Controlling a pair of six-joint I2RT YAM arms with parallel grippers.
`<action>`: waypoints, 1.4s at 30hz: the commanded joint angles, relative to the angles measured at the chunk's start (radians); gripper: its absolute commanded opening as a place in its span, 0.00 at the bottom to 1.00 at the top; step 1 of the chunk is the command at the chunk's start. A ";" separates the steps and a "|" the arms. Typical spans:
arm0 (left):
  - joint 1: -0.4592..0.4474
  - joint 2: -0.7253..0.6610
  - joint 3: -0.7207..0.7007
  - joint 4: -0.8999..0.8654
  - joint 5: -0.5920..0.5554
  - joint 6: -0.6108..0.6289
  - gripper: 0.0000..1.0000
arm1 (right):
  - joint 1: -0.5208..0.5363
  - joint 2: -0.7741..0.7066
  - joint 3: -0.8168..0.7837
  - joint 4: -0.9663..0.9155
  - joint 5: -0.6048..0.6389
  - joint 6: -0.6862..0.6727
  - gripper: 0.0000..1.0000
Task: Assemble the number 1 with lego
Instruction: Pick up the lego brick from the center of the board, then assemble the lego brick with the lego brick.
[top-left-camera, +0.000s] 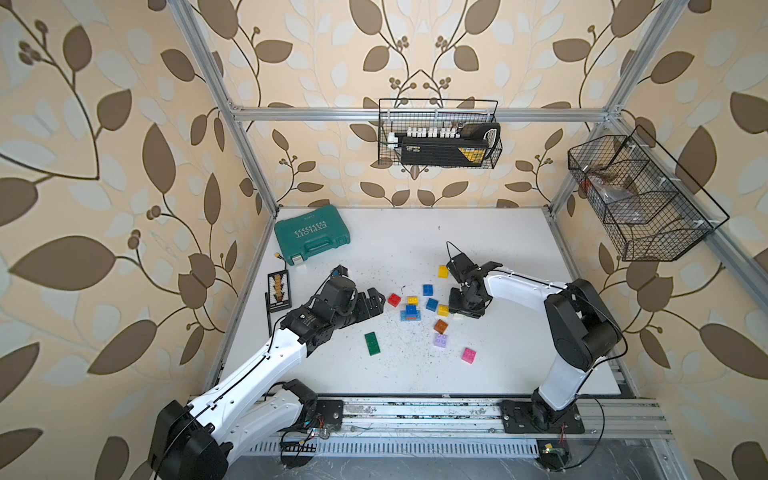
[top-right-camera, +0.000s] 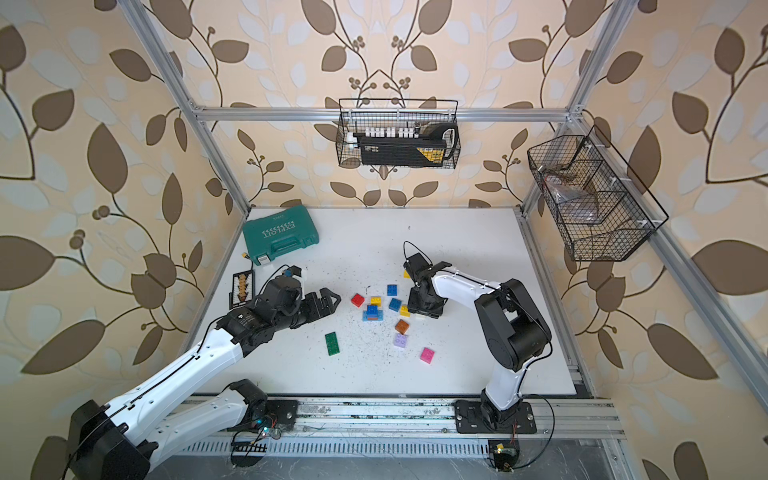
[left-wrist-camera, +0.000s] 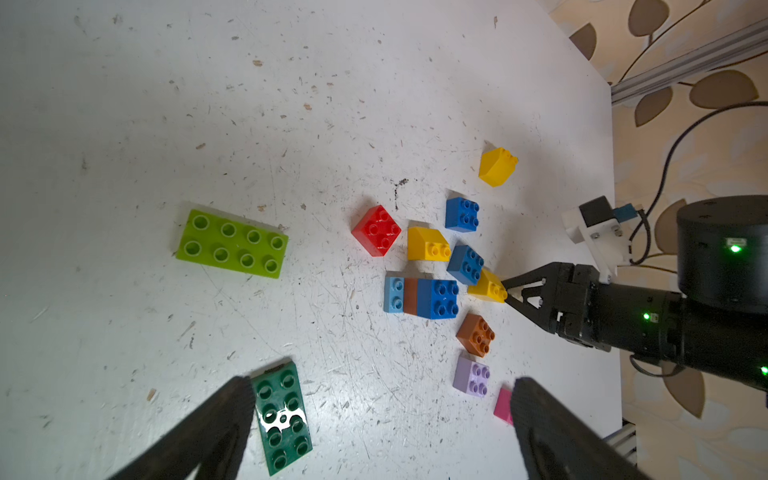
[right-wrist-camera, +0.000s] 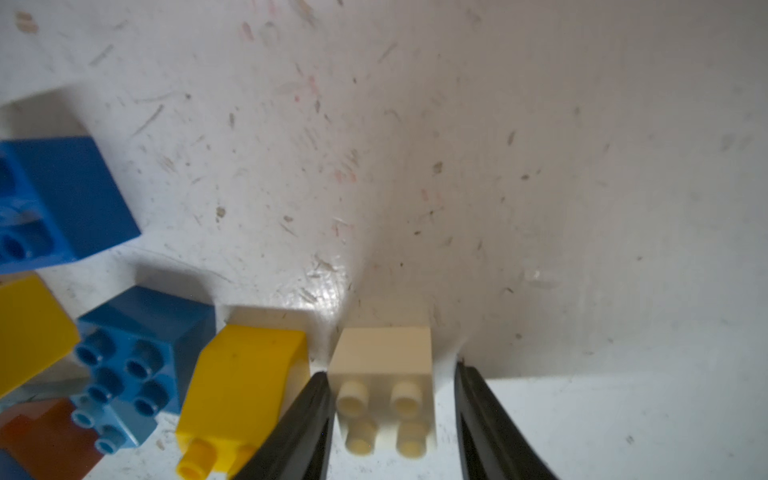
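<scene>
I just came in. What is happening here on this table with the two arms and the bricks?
A two-armed robot is to build the number 1 from lego bricks on a white table. The right tool is down around a cream brick, one jaw on each side, with a gap on one side, so not gripped yet. The left tool hangs open and holds nothing. Three joined bricks, light blue, brown and blue, stand among loose ones; no 1 shows yet.
</scene>
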 joint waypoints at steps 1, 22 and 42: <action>0.007 0.005 0.046 0.014 -0.022 0.010 0.99 | 0.003 0.010 0.042 -0.037 0.021 -0.001 0.39; 0.011 -0.143 -0.025 -0.009 -0.129 -0.053 0.99 | 0.291 0.090 0.523 -0.336 0.019 0.103 0.08; 0.013 -0.159 -0.036 0.006 -0.119 -0.040 0.99 | 0.338 0.260 0.601 -0.364 0.005 0.160 0.00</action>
